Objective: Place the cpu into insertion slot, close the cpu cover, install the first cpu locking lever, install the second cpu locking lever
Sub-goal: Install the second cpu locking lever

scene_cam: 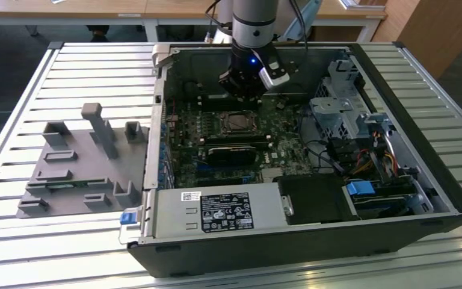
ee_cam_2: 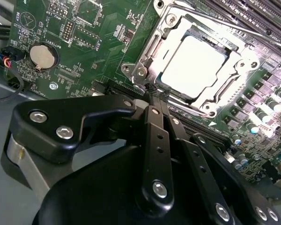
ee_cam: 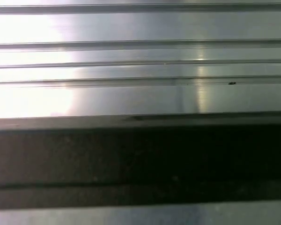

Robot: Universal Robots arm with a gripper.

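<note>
Seen in the exterior view, from its left to its right:

At the left, a grey plastic fixture block with upright posts [scene_cam: 79, 162], resting on the silvery slatted aluminium table [scene_cam: 103, 60]. Just beside it, toward the right, an open black computer case [scene_cam: 295, 247] lying on the same table, with a silvery power supply box carrying a white-and-black label [scene_cam: 215, 211] in the near corner.

Inside the case, a green circuit board [scene_cam: 190, 132]. Near its middle, the small square black insertion slot with thin metal rim [scene_cam: 236, 123]. Directly above the far edge of this slot, the black two-finger gripper [scene_cam: 242, 93] on the grey arm, hanging low inside the case. At the right side of the case, a grey metal drive cage [scene_cam: 335, 114] and a blue plastic tab [scene_cam: 361, 188].

In the second wrist view, the gripper [ee_cam_2: 152, 96] with its fingers pressed together, nothing visible between them, the tips just beside one corner of the socket. Lying flat in the slot, the flat square cpu with pale silvery metal top [ee_cam_2: 192, 65]. Folded down around it, the thin silvery cpu cover frame [ee_cam_2: 234, 75], the chip showing through its window. Position of the locking levers: cannot tell. Well apart from the socket, a round silver coin battery [ee_cam_2: 41, 55] on the board.

In the first wrist view, bright aluminium slats [ee_cam: 140, 61] and a dark band across them.
</note>
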